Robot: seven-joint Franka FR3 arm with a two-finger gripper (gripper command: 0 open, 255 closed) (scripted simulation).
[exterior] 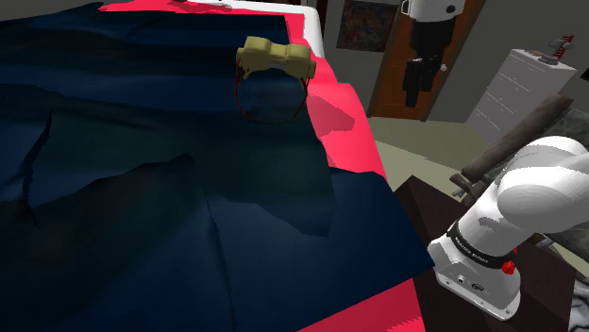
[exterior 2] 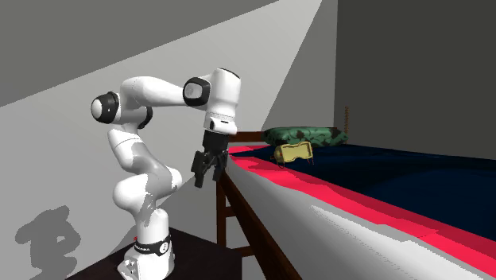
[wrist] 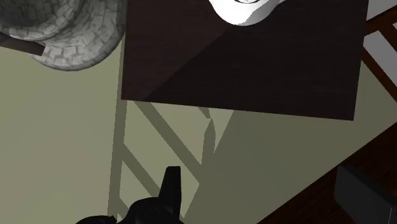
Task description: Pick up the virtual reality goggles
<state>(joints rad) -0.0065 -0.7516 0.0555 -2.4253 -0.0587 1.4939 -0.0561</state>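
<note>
Shoulder view, tan goggles [exterior: 276, 57] on blue-covered bed [exterior: 359, 141], second exterior view, fingers [exterior 2: 200, 173] apart, empty, beside it.

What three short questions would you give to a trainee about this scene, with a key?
1. True or false: the goggles lie on the floor.
2. What colour is the blanket beside the goggles? A green, B dark blue, C white.
3. In the second exterior view, does the gripper touch the goggles?

Key: 1 false, they lie on the bed, partly on its red sheet. 2 B. 3 no, it hangs apart from them, beside the bed's edge.
</note>
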